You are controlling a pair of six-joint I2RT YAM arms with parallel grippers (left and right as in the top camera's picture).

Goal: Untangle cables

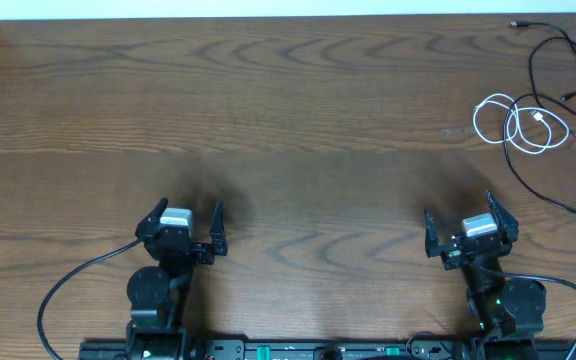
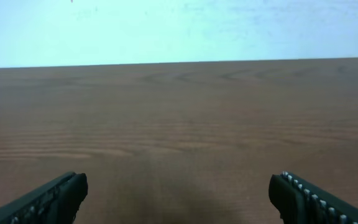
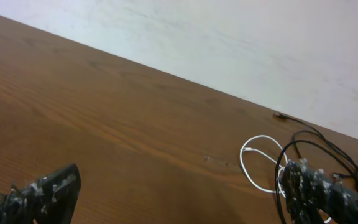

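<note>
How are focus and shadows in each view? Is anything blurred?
Overhead: sharp; soft dark shadows on the table ahead of the left gripper and right gripper; cables crisp. Left wrist: fingers blurred, table grain soft. Right wrist: tilted horizon, near fingers blurred, cables clear.

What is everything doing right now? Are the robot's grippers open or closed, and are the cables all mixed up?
left gripper, open, holding nothing
right gripper, open, holding nothing
black cable, lying loose in loops at the far right of the table, crossing the white cable
white cable, coiled in small loops, overlapping the black cable, not held
</note>
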